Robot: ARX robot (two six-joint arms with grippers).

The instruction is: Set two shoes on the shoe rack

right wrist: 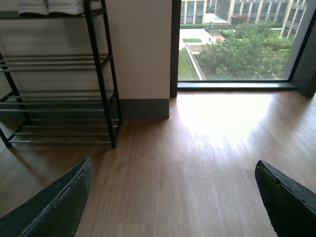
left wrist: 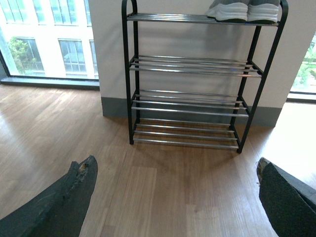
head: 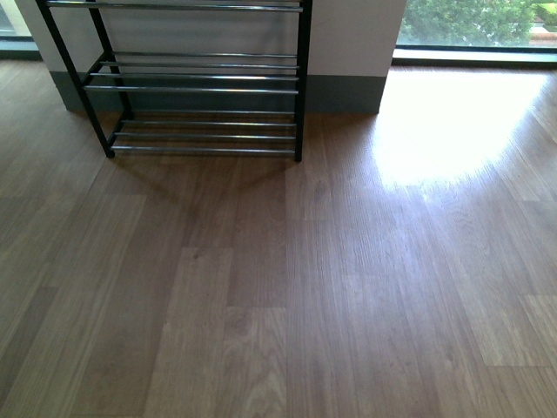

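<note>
Shoes (left wrist: pixel 244 11): both sit side by side and touching on the top tier of the shoe rack (left wrist: pixel 190 101), toward its right end. Only their white-soled ends show (heel or toe, I cannot tell), so their long axes run front to back across the bars, toward the wall. The rack stands against the wall on the wood floor (head: pixel 348 287). The left gripper (left wrist: pixel 174 167) is spread wide with nothing between its fingers (left wrist: pixel 74 192). The right gripper (right wrist: pixel 173 167) is likewise spread and bare.

Grey shoes (left wrist: pixel 243 11) side by side; atop black rack (left wrist: pixel 168 18)
</note>
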